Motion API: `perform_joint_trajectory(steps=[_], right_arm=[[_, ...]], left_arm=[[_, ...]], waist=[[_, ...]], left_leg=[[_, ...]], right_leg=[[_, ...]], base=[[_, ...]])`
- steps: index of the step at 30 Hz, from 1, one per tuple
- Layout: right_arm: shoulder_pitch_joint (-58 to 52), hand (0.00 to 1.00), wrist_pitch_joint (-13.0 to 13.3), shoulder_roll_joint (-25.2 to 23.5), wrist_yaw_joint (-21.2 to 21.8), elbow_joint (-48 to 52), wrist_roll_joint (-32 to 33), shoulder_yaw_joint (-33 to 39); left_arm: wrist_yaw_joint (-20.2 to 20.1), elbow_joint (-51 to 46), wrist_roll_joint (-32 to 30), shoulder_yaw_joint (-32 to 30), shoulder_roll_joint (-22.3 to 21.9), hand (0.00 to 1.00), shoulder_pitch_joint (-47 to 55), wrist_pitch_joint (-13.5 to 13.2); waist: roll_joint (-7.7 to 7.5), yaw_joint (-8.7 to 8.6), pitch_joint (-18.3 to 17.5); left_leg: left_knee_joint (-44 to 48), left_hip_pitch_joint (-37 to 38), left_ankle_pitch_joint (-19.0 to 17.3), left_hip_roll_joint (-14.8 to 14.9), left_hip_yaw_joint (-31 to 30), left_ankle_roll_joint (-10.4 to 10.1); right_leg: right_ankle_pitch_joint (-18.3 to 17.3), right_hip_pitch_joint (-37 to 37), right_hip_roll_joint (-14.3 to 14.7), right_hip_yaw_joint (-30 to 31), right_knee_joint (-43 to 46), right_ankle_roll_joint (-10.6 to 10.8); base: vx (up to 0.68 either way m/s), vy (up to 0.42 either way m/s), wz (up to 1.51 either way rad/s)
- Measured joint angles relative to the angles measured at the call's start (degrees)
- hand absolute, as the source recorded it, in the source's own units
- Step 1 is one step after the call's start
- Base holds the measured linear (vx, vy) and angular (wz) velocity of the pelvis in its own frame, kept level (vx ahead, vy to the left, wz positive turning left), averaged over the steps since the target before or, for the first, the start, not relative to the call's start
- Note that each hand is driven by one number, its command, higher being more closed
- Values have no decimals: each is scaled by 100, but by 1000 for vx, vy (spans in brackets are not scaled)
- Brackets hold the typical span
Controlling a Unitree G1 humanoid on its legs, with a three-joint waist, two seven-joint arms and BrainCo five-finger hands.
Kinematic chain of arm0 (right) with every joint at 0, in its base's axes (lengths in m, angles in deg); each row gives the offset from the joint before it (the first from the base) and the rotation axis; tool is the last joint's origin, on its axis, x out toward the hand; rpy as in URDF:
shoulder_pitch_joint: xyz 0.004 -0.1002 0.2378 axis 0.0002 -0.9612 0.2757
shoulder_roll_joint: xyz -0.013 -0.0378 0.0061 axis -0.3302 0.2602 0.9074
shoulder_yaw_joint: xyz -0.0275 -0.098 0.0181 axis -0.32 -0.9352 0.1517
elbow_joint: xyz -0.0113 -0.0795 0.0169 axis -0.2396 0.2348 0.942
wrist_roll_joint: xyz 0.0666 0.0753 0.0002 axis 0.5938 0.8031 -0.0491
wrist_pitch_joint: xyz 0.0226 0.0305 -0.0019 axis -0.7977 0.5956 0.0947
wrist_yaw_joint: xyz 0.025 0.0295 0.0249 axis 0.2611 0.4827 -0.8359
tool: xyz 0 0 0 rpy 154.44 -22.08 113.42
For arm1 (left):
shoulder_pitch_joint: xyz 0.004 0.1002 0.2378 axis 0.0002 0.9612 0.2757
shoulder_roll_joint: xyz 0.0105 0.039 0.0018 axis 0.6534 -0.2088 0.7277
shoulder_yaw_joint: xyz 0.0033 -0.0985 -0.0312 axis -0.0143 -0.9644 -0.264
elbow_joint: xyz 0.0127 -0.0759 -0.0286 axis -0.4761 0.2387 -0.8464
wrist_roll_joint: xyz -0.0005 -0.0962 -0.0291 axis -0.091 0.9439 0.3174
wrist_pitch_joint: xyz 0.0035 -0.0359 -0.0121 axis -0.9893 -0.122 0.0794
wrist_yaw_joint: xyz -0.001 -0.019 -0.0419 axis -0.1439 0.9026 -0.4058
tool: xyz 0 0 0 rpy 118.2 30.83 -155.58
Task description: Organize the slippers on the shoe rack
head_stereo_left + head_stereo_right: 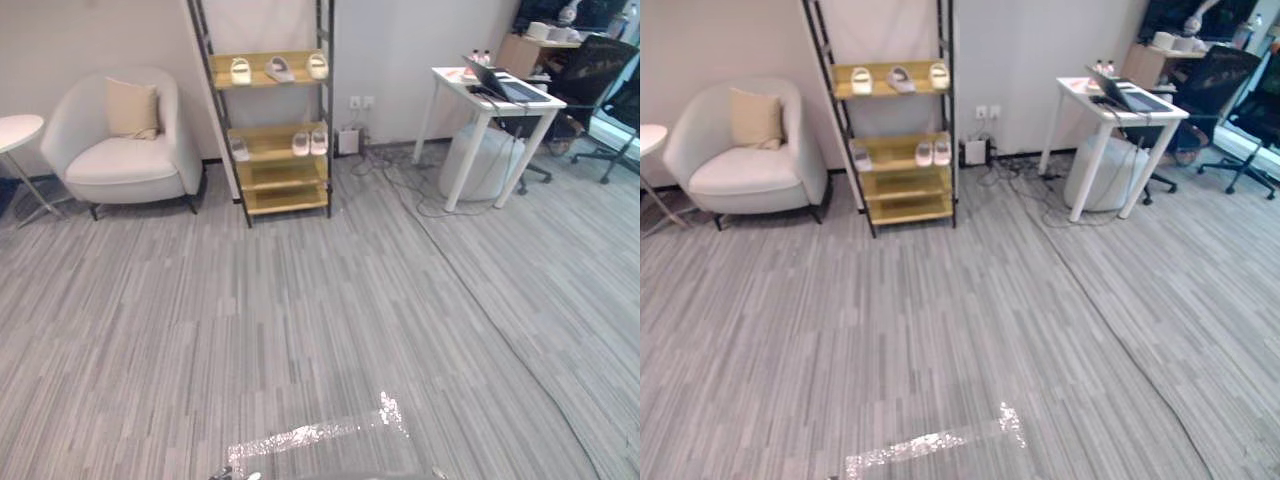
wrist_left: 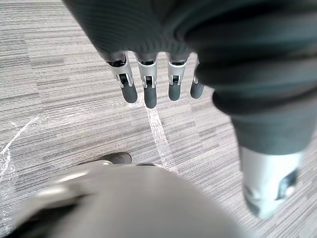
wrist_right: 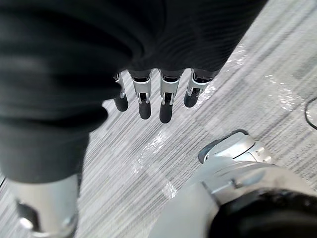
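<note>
Shoe rack [image 1: 285, 198] stands tall against the far wall at 12 o'clock, well apart from the robot across open carpet. Armchair [image 1: 125, 140] sits at 10 o'clock, white bench [image 1: 495, 100] at 2 o'clock. On the upper shelf, 3 pale slippers [image 1: 279, 69] sit in a row, the middle 1 looking turned askew. On the shelf below, a single slipper [image 1: 239, 148] is at the left and a pair [image 1: 310, 142] side by side at the right. Left robot hand [image 2: 148, 84] hangs over the floor, fingers straight, holding nothing. Right robot hand [image 3: 166, 96] is the same. My read: light, soft, bendy footwear, maybe a bit slick. Best to pinch across the strap, or clamp the sole's sides mid-length, gently.
</note>
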Motion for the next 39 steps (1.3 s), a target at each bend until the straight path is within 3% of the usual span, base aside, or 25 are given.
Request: perform_joint_trajectory(steps=[23,35,37,38,39], right_arm=[[183,0,52,28,25,-197,-691,8],[274,0,79,42,11,-199,-695,-65],[290,0,87,12,-16,-198,-683,-66],[293,0,110,-19,-29,-181,-670,-75],[293,0,117,-27,-30,-179,-666,-78]], left_arm=[[8,220,-225,171,68,0,-238,-112],[21,263,-231,157,89,0,-292,-111],[24,260,-226,139,116,0,-309,-110],[26,228,-224,-70,132,0,-339,-107],[28,210,-223,-113,130,0,-339,-105]], waist=[[-107,-32,220],[-101,-50,379],[-151,-48,438],[-247,-42,571],[-262,-42,591]], left_leg=[[-344,385,171,10,-328,13],[-323,398,177,24,-386,-17],[-244,380,122,20,-350,-95],[208,258,-118,1,-295,-295],[310,216,-176,1,-282,-318]], right_leg=[[-31,455,29,-269,-349,-7],[-183,442,37,-372,-121,-53],[-331,330,22,-345,160,-75],[-460,310,-42,-326,387,-101],[-482,301,-51,-325,426,-105]], base=[[25,-14,7],[21,-19,4],[-20,-40,-4],[-14,-39,-6],[-32,-47,-10]])
